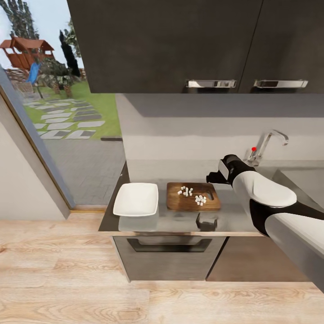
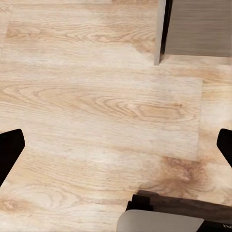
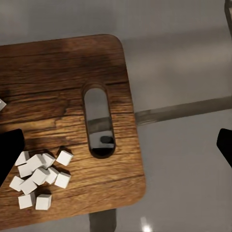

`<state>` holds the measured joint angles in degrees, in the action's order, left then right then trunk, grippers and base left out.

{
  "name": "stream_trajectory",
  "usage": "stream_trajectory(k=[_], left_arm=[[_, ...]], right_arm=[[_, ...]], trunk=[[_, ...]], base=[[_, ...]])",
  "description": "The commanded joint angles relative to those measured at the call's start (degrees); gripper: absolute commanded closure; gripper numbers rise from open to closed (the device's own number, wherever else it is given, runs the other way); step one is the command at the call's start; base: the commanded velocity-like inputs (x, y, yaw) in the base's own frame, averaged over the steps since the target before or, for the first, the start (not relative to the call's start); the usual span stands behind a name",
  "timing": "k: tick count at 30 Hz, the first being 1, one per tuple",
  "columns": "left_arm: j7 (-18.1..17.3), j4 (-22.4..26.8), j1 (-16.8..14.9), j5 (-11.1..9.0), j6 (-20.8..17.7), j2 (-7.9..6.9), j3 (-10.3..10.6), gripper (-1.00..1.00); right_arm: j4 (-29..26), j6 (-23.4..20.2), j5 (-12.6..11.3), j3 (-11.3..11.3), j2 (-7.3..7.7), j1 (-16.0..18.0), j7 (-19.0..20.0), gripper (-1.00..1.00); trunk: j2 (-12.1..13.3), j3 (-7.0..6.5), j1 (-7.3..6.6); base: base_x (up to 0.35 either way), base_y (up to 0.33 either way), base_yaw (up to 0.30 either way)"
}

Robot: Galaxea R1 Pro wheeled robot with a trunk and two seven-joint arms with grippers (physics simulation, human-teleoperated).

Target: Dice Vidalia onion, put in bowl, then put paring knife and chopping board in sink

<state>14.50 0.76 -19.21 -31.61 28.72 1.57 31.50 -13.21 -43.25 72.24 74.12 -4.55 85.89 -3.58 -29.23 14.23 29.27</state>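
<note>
Diced onion (image 1: 192, 194) lies on the chopping board (image 1: 173, 202) in two loose clusters: a small one toward the far middle, a tighter heap near the slot-shaped handle hole (image 3: 99, 121) at the board's right end. Board sits flat on the table (image 1: 234, 216), just right of the bowl (image 1: 136, 199), not touching it. Sink (image 1: 299, 177) lies further right, partly behind the right arm. Paring knife not identifiable in these views.

Right claw (image 1: 215, 176) hovers over the board's right end; in the right wrist view its fingertips (image 3: 9, 150) stand wide apart, nothing between them. Left claw (image 2: 116, 150) hangs over the wooden floor (image 2: 96, 96), fingertips likewise spread and empty.

Handling, judged: cubes are tiny, light, loose and probably wet. Pinching them singly would be slow and would scatter them. Board looks stiff, flat and fairly light. Best hold is the right-end edge beside the handle hole, then tip toward the bowl. Risk: cubes sliding off early.
</note>
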Motion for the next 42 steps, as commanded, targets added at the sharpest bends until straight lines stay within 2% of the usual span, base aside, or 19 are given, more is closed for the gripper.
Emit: stream_trajectory(k=[1,16,22,28,42], left_arm=[[0.4,0.0,0.0,-0.2,0.1,0.01,0.5,-1.00],[0.4,0.0,0.0,-0.2,0.1,0.01,0.5,-1.00],[0.4,0.0,0.0,-0.2,0.1,0.01,0.5,-1.00],[0.4,0.0,0.0,-0.2,0.1,0.01,0.5,-1.00],[0.4,0.0,0.0,-0.2,0.0,0.08,0.5,-1.00]], right_arm=[[-0.1,-0.1,-0.3,0.2,-0.02,0.1,-0.4,-1.00],[-0.1,-0.2,-0.2,0.2,0.10,0.1,-0.5,-1.00],[-0.3,-0.2,-0.2,-0.9,0.87,0.1,-0.5,-1.00],[-0.3,-0.2,-0.2,-1.1,1.96,0.1,-0.4,-1.00],[0.1,-0.2,-0.2,-1.2,1.79,0.1,-0.4,-1.00]], trunk=[[-0.5,0.28,0.25],[-6.5,2.98,3.54],[-8.9,4.05,4.86],[-8.9,4.05,4.86],[-8.9,4.05,4.86]], base=[[0.000,0.000,0.000],[0.000,0.000,0.000],[0.000,0.000,0.000],[0.000,0.000,0.000],[0.000,-0.009,0.000]])
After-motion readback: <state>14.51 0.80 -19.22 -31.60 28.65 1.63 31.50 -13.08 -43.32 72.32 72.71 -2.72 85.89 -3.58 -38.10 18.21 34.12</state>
